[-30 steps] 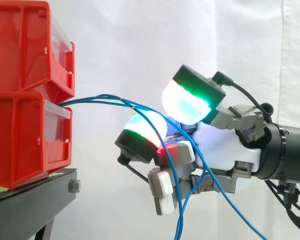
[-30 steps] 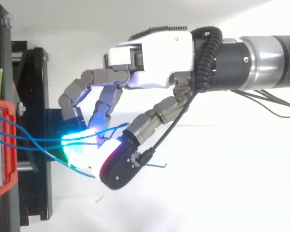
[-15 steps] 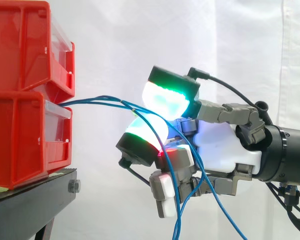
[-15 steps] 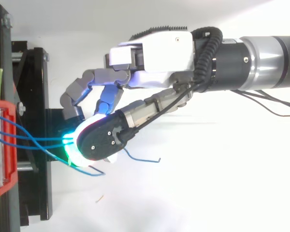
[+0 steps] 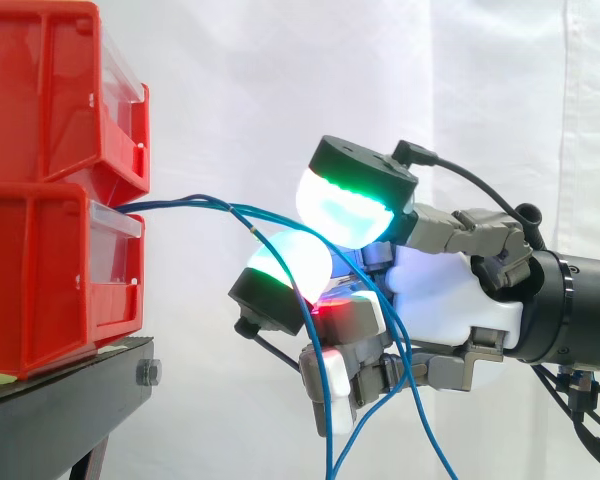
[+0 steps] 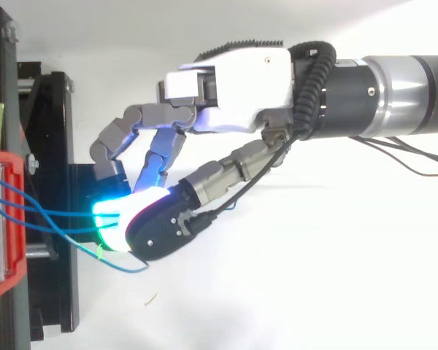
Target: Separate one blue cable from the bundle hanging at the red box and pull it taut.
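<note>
**Thumb shifts over the cables: pinch not yet made, pull not begun**

Thumb pad point(image 5: 352, 205) has shifted from its pose of a second ago and still stands above the finger pad point(image 5: 285, 268) below it. From above I see it covering the glow of the fingertips. I read the hand point(image 5: 450, 300) as not yet clamped, thumb above finger, on the blue cables point(image 5: 195, 202) that run between the two pads. The palm has barely shifted relative to the bin, so this was a thumb move, not a pull.

Out from the hand, the cables arc through open air to the front lip of the lower red bin point(image 5: 40, 280), which sits on the black stand point(image 5: 60, 400). They bow gently rather than run straight, so nothing is taut yet. Behind the pads the tails hang down past the palm.

My worry is that more than one strand seems to enter the gap, and I cannot tell how many would truly be held. In the top view one loose end point(image 6: 128, 270) curls free below the thumb. Next I would close the pinch, draw back from the bin slowly and watch which strand tightens.
</note>
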Robot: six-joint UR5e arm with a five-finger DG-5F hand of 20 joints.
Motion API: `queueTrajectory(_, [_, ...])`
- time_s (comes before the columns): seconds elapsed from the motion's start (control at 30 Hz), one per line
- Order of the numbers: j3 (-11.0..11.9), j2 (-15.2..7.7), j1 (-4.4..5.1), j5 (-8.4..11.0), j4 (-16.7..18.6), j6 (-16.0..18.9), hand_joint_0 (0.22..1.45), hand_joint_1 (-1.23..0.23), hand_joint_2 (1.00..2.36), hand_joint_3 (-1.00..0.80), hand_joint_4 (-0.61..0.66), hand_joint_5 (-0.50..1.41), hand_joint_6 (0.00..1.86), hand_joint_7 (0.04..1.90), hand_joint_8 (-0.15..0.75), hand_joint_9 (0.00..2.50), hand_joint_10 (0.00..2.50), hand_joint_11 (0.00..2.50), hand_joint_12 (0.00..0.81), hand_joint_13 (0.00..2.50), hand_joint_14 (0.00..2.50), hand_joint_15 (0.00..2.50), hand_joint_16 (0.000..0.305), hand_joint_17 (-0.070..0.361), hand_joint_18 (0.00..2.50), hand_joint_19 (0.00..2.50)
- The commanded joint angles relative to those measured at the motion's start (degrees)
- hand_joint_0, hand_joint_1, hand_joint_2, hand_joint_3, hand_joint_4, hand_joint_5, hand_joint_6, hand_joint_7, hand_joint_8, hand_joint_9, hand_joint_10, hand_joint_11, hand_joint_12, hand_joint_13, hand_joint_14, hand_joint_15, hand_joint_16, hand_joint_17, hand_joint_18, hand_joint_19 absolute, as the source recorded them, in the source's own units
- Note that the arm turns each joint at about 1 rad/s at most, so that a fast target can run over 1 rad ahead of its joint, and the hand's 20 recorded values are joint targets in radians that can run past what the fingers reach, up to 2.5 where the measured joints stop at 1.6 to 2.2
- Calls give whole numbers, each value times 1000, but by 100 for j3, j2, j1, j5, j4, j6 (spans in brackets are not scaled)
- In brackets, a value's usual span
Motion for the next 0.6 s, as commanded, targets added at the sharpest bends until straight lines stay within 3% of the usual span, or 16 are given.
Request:
queueTrajectory(0.0, [-6, 0, 7, 1, 0, -25, 743, -823, 1011, -366, 250, -226, 868, 1044, 362, 960, 21, 1077, 448, 974, 22, 605, 54, 122, 907, 465])
queueTrajectory(0.43, [-6, -9, 24, 1, -9, -78, 815, -872, 1000, -500, 231, -220, 880, 1095, 360, 963, 22, 1096, 438, 978, 23, 632, 52, 117, 886, 483])
queueTrajectory(0.57, [-6, 0, 33, 1, -9, -87, 719, -875, 1000, -500, 225, -211, 878, 1095, 361, 984, 22, 1108, 439, 993, 24, 624, 51, 116, 918, 464])
